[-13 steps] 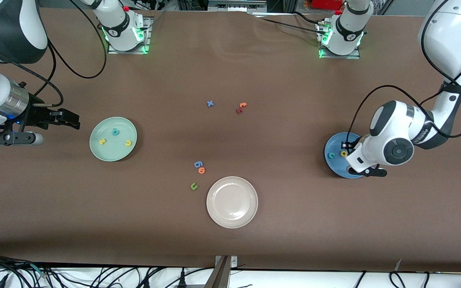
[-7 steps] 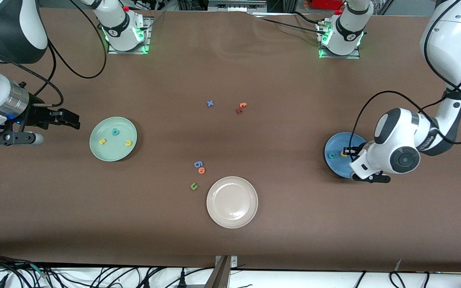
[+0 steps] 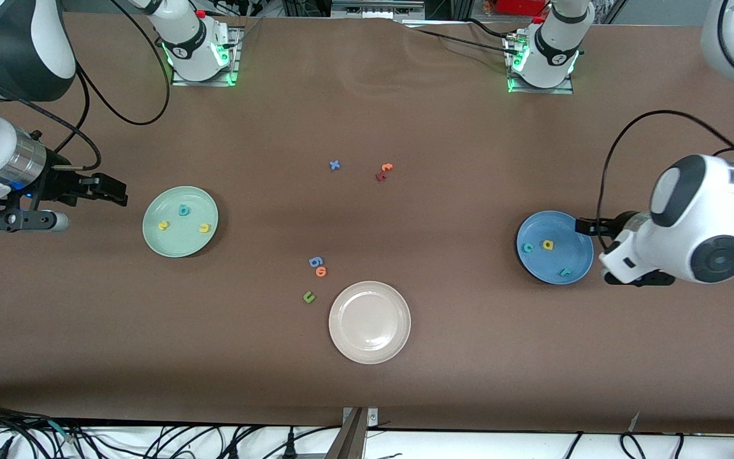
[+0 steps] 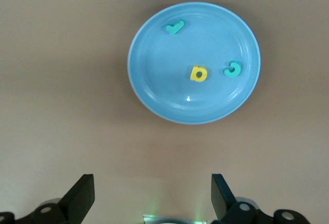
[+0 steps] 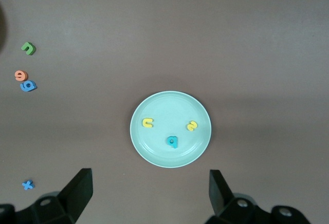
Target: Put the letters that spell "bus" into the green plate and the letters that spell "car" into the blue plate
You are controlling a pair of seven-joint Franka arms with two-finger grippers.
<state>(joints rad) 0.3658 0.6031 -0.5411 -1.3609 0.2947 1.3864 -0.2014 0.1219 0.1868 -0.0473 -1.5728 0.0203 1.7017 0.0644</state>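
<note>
The left hand (image 4: pixel 150 199) hung wide open just beside the blue plate (image 3: pixel 572 268) (teal "c" (image 3: pixel 528 248), yellow "a" (image 3: pixel 548 244), teal "r" (image 3: pixel 564 272) inside), nothing between them; the right hand (image 5: pixel 149 197), also wide, waited near the green plate (image 3: pixel 160 242).

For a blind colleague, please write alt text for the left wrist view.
A blue plate on a brown table holds three small foam letters lying apart: a teal "r", a yellow "a" and a teal "c". The left gripper is open and empty, off the plate.
</note>
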